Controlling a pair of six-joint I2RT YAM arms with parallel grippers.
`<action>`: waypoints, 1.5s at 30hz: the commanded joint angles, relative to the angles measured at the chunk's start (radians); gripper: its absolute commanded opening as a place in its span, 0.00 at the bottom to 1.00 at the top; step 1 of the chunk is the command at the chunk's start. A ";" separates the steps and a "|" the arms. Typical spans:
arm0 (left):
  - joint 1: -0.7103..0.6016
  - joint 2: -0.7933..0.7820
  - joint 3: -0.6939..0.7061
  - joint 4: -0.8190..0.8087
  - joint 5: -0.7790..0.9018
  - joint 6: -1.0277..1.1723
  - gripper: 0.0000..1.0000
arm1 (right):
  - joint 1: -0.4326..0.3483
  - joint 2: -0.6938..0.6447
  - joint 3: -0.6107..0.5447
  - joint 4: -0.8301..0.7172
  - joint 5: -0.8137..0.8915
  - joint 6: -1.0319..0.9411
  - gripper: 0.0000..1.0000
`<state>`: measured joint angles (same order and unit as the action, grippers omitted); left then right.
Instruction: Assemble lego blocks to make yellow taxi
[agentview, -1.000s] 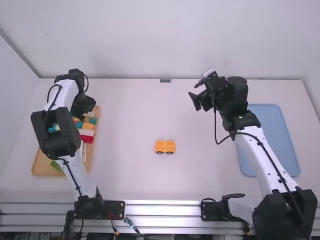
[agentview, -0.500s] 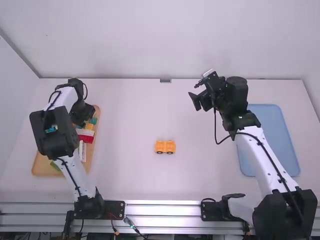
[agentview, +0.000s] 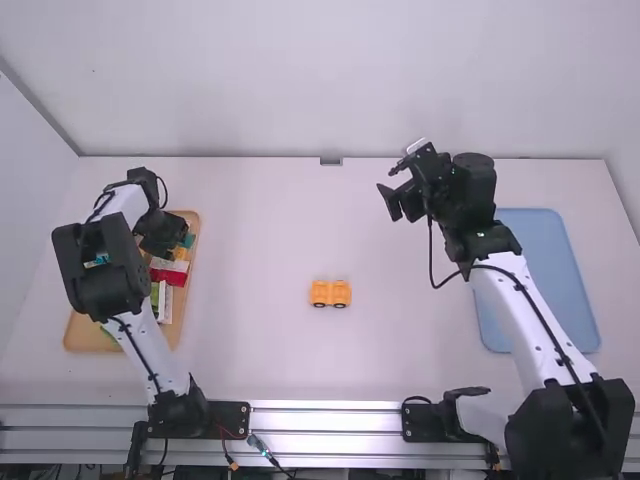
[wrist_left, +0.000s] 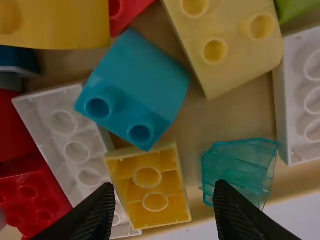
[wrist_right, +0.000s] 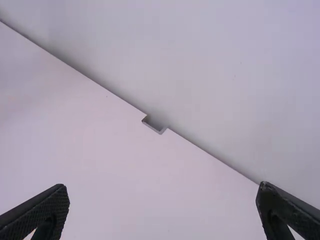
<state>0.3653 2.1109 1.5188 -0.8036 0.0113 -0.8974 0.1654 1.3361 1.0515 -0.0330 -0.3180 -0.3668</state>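
Wooden tray (agentview: 85, 338) crowded under left gripper (agentview: 164, 250)

Its fingers stand parted; teal block (wrist_left: 137, 85) and white block (wrist_left: 75, 145) crowd yellow block (wrist_left: 150, 192). Yellow car (agentview: 330, 293) sits mid-tabletop (agentview: 260, 225). Right gripper (agentview: 388, 186) hangs farther off, fingers spread, left of blue tray (agentview: 545, 280)

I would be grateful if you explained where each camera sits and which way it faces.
High view: above and behind the arms, looking forward and down onto the table; both arms show.
Left wrist view: on that wrist, looking down at blocks on the wooden tray; the left gripper shows.
Right wrist view: on that wrist, facing the table's far edge and wall; the right gripper shows.
Shared: high and left wrist, the tray; high and right wrist, the edge's notch.
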 joint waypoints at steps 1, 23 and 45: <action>-0.007 -0.033 -0.018 -0.007 0.000 0.004 0.50 | -0.002 -0.015 0.015 0.002 0.002 0.000 0.99; -0.006 -0.033 -0.077 0.051 -0.026 0.051 0.41 | -0.002 -0.015 0.015 0.002 0.002 0.001 0.99; -0.006 -0.034 0.008 -0.086 -0.076 0.095 0.40 | -0.002 -0.015 0.014 -0.001 0.002 0.003 0.99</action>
<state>0.3637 2.0998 1.5368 -0.8829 -0.0566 -0.8131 0.1654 1.3361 1.0515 -0.0338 -0.3183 -0.3687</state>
